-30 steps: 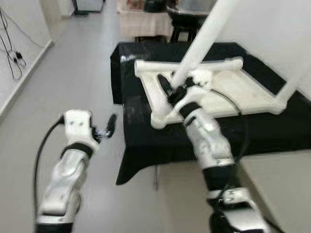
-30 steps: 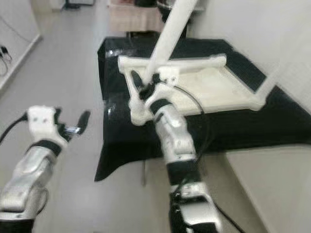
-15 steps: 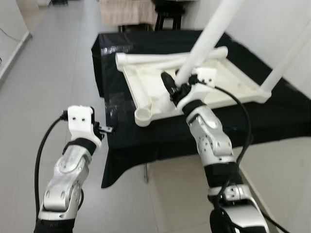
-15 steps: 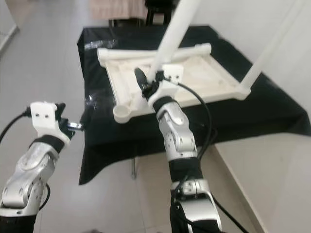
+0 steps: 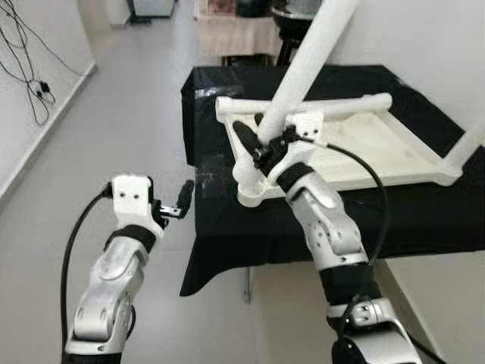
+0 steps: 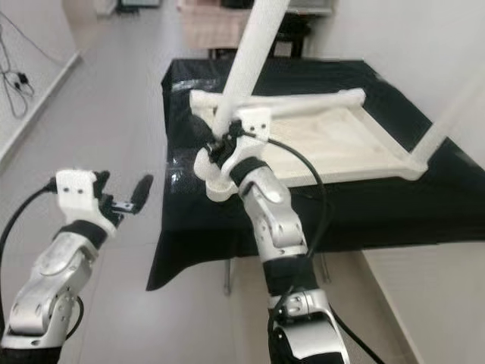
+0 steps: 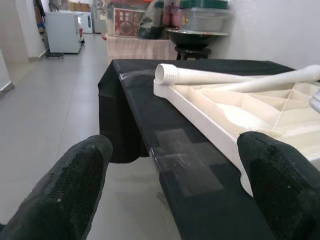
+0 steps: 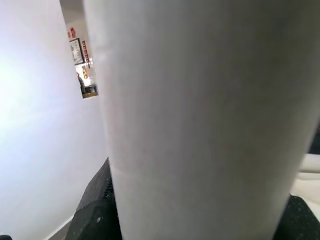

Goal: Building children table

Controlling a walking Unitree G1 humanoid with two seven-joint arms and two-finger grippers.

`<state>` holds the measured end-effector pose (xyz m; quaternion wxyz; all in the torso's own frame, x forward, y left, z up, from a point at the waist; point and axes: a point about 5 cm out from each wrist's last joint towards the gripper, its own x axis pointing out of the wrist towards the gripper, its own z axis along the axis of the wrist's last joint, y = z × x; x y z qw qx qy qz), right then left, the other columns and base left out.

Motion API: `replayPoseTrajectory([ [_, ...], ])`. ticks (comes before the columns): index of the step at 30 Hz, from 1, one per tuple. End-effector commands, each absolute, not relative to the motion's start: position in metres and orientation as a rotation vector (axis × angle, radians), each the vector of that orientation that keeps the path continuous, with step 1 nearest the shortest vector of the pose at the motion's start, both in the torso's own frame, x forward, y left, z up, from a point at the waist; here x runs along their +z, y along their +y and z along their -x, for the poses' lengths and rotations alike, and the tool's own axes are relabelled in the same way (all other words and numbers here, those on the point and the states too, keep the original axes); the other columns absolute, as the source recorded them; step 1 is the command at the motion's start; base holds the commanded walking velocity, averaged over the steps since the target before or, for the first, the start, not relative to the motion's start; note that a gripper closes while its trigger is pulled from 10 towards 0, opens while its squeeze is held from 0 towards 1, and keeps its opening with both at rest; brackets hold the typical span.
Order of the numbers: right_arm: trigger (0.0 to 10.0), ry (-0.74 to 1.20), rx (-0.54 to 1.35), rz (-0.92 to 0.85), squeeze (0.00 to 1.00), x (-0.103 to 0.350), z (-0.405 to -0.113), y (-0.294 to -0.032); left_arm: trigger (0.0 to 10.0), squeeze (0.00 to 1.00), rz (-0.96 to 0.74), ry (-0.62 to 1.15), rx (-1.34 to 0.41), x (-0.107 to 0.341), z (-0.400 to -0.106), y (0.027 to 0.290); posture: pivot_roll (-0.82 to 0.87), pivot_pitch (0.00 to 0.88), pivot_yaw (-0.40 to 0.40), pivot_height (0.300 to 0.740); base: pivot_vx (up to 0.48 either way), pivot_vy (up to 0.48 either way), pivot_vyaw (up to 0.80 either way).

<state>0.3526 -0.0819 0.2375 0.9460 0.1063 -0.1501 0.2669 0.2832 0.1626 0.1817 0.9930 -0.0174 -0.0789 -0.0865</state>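
Note:
A white children's table top (image 5: 379, 152) lies upside down on a black-draped table (image 5: 424, 216). My right gripper (image 5: 261, 148) is shut on the lower end of a white table leg (image 5: 303, 68), which slants up and away. The leg's lower end hangs just above the top's near-left corner socket (image 5: 248, 196). In the right wrist view the leg (image 8: 200, 120) sits between the black fingers (image 8: 95, 215). My left gripper (image 5: 180, 203) hovers off the table's left edge, open and holding nothing; its fingers (image 7: 65, 195) stand wide apart. Another leg (image 5: 466, 144) stands at the right corner.
A white tube (image 7: 210, 76) lies along the top's far edge. Grey floor (image 5: 114, 129) spreads to the left, with cables (image 5: 30, 68) by the wall. A cloth-covered stand and a dark bowl (image 5: 292, 11) are behind the table. A white wall runs along the right.
The head camera has swung, so the whole scene shifted in the frame. My right gripper keeps its hold on the leg near the corner socket. The left gripper stays open beside the table.

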Motion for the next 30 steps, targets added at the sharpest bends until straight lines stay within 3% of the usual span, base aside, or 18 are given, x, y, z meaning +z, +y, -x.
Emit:
replayPoseTrajectory([
  [1, 10.0, -0.307, 0.548, -0.213, 0.00, 0.237, -0.351, -0.082, 10.0, 0.00, 0.038, -0.153, -0.183, 0.181, -0.282, 0.162, 0.08, 0.093, -0.082, 0.740, 0.412, 0.000, 0.00],
  [19, 10.0, -0.307, 0.613, -0.215, 0.00, 0.236, -0.348, -0.078, 10.0, 0.00, 0.038, -0.143, -0.201, 0.179, -0.282, 0.157, 0.08, 0.092, -0.079, 0.740, 0.374, 0.000, 0.00],
  [25, 10.0, -0.315, 0.899, -0.123, 0.00, 0.234, -0.332, -0.073, 10.0, 0.00, 0.050, -0.048, -0.354, 0.161, -0.266, 0.138, 0.09, 0.092, -0.079, 0.740, 0.000, 0.000, 0.00],
  [29, 10.0, -0.255, 1.265, -0.091, 0.00, 0.226, -0.306, -0.088, 10.0, 0.00, 0.066, 0.008, -0.579, 0.153, -0.237, 0.123, 0.10, 0.101, -0.086, 0.740, 0.000, 0.000, 0.00],
  [30, 10.0, -0.255, 1.265, -0.091, 0.00, 0.226, -0.306, -0.088, 10.0, 0.00, 0.066, 0.008, -0.579, 0.153, -0.237, 0.123, 0.10, 0.101, -0.086, 0.740, 0.000, 0.000, 0.00],
])
